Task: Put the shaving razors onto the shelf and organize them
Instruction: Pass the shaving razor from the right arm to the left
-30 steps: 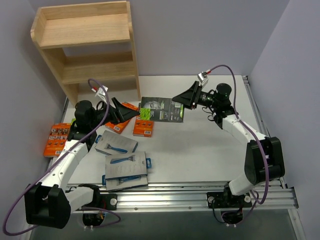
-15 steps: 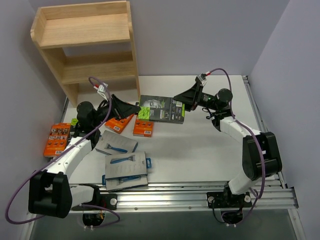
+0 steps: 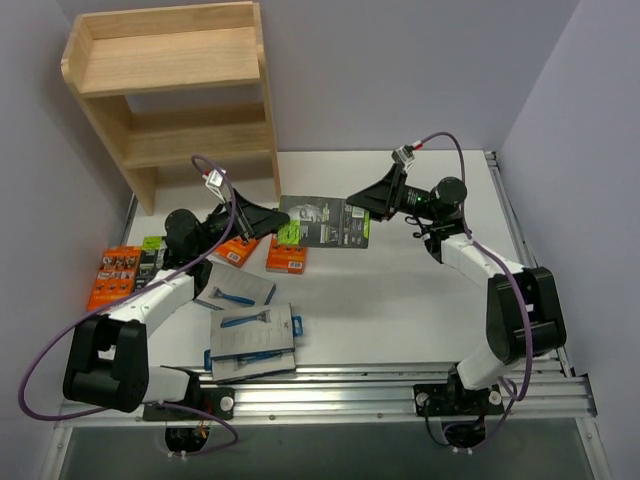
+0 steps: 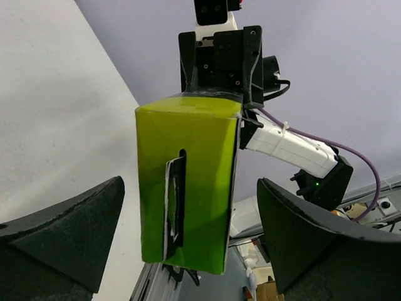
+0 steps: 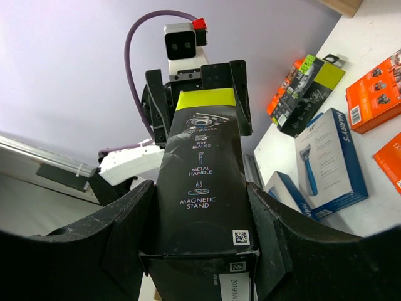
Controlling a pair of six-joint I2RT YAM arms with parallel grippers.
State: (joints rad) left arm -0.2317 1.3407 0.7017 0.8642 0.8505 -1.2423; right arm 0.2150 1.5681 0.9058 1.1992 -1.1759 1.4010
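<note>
**Top external view.** My right claw is clamped on the right end of a black box with lime-green sides. The box is held flat, clear of the table, above its middle and toward the far edge. My left claw is at the box's left end, fingers spread wide. From here I cannot tell whether they touch it. The shelf stands at the table's far left corner, both tiers bare. Orange packs lie at the left edge, with two more just beneath the held box. Three grey razor boxes lie toward the near left corner.

**Left wrist view.** My left claw is released. The lime end of the black box sits between the fingers with a gap on each side. My right claw grips the box's far end.

**Right wrist view.** My right claw is closed on the black box, both fingers pressed to its sides. My left claw flanks the lime end. A second black box, grey razor boxes and orange packs lie on the table.
</note>
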